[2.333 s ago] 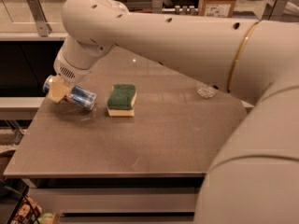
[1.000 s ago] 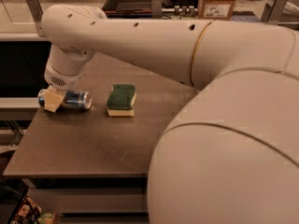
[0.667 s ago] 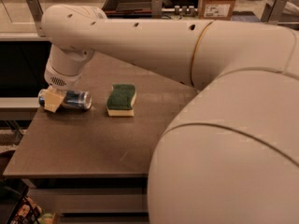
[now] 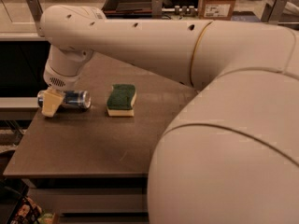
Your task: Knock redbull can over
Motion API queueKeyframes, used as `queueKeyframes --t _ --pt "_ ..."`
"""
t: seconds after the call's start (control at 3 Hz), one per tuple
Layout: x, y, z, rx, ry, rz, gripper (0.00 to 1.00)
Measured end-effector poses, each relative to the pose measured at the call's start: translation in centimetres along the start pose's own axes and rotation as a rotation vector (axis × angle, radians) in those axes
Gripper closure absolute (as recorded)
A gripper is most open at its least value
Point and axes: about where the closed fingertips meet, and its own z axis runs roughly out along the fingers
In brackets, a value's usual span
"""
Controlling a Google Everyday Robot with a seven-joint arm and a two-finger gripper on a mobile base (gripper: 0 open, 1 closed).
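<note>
The redbull can (image 4: 74,99) lies on its side near the left edge of the brown table (image 4: 93,143), its blue and silver side showing. My gripper (image 4: 50,104) hangs down from the white arm right at the can's left end. One cream fingertip (image 4: 51,103) shows in front of the can and touches it. The can's left end shows to the left of it.
A green and yellow sponge (image 4: 121,99) lies on the table just right of the can. My large white arm fills the right and lower right of the view. Shelving and a cardboard box (image 4: 219,1) stand behind the table. The table's left edge is close to the can.
2.3 s ago the can was tilted in the gripper further right; the gripper has since shifted left and down, and the can now lies flat on the table.
</note>
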Motion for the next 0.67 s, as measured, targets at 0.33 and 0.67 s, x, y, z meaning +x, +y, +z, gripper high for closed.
queueKeyframes --t 0.33,0.67 --pt "-0.02 0.05 0.01 -0.001 0.000 -0.001 0.00" --pt "-0.02 0.05 0.01 -0.001 0.000 -0.001 0.00"
